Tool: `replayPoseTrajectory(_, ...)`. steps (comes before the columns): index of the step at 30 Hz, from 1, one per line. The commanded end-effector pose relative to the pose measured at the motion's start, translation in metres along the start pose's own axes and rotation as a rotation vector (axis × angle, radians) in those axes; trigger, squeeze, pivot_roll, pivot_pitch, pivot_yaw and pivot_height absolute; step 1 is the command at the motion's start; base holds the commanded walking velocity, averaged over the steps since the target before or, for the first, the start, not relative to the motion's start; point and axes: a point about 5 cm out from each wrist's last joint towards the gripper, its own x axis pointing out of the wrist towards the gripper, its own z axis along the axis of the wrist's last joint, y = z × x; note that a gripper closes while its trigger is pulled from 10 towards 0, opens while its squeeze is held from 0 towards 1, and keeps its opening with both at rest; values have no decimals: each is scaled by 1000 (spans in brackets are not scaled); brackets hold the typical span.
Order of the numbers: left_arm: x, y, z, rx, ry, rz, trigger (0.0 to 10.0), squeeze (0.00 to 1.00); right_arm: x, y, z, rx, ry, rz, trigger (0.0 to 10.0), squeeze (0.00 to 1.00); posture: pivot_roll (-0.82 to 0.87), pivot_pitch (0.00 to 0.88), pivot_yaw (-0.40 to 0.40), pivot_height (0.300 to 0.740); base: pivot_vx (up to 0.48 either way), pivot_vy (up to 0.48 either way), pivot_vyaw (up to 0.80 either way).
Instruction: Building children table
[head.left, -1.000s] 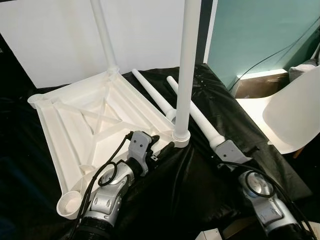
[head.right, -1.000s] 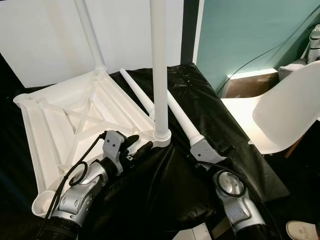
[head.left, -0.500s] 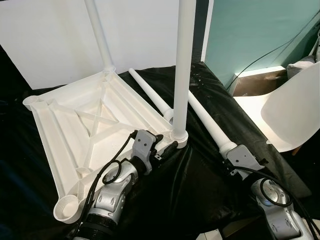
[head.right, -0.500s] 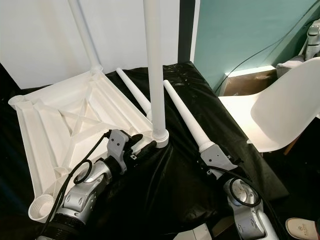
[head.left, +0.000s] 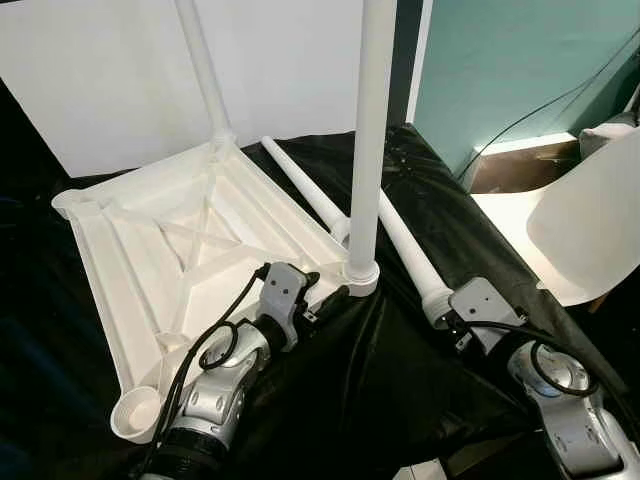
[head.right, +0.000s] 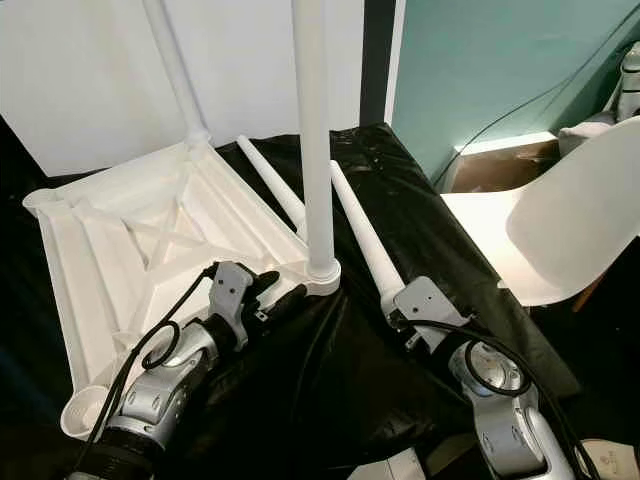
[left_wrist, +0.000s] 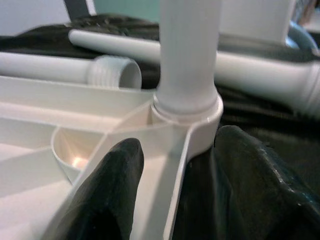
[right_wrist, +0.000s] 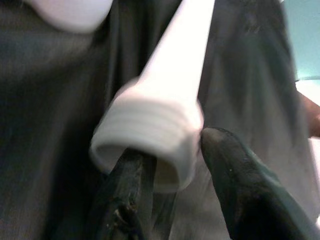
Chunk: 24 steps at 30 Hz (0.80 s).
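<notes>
From the head views I see the upturned tabletop (head.left: 170, 240) on the black-draped counter (head.left: 400, 380) with two legs standing, my left gripper (head.left: 325, 297) at the near socket corner and my right gripper (head.left: 445, 318) at the threaded end of a loose leg (head.left: 400, 245). In the left wrist view its fingers (left_wrist: 107, 195) straddle the tabletop's rim below the standing leg (left_wrist: 187, 50), so I judge I should brace there. The right wrist view shows one finger (right_wrist: 125, 195) inside the leg's mouth, one outside, pinching the wall; I'd lift it slowly.
</notes>
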Motion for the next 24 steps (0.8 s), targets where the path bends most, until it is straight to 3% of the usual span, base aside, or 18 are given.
replayPoseTrajectory(1,-1,1,-13,23,99,-29,10000,0,-4,6,-7,-21,45,50,10000,0,-104,0,59,740,0,0,0)
replayPoseTrajectory(4,-1,2,-16,25,128,-33,10000,0,-5,6,-7,-26,51,58,10000,0,-104,0,59,740,0,0,0)
replayPoseTrajectory(8,-4,0,-31,36,241,-99,10000,0,-11,1,-5,-29,71,54,10000,0,-131,0,72,740,0,0,0)
replayPoseTrajectory(13,-3,2,-36,38,281,-83,10000,0,-13,0,-3,-42,68,48,10000,0,-137,0,74,740,0,0,0)
replayPoseTrajectory(14,-2,4,-39,32,303,-66,8980,0,-14,-3,0,-59,57,37,10000,0,-143,0,75,740,0,0,0)
replayPoseTrajectory(17,-1,5,-41,29,317,-56,8980,0,-15,-4,2,-71,51,28,10000,0,-144,0,75,740,0,0,0)
replayPoseTrajectory(18,0,6,-42,25,325,-43,2431,0,-16,-7,2,-89,48,15,10000,0,-144,0,74,740,0,0,0)
replayPoseTrajectory(19,1,8,-43,26,333,-25,0,0,-16,-8,1,-115,52,11,10000,0,-142,0,71,740,0,0,0)
replayPoseTrajectory(21,1,9,-43,30,335,-10,0,0,-16,-7,-1,-128,57,11,10000,0,-140,0,71,740,0,0,0)
replayPoseTrajectory(22,2,11,-43,36,339,6,5333,0,-15,-6,-1,-138,55,11,10000,0,-138,0,69,740,0,0,0)
replayPoseTrajectory(24,2,11,-43,36,339,6,5333,0,-15,-6,-1,-138,55,11,10000,0,-138,0,69,740,0,0,0)
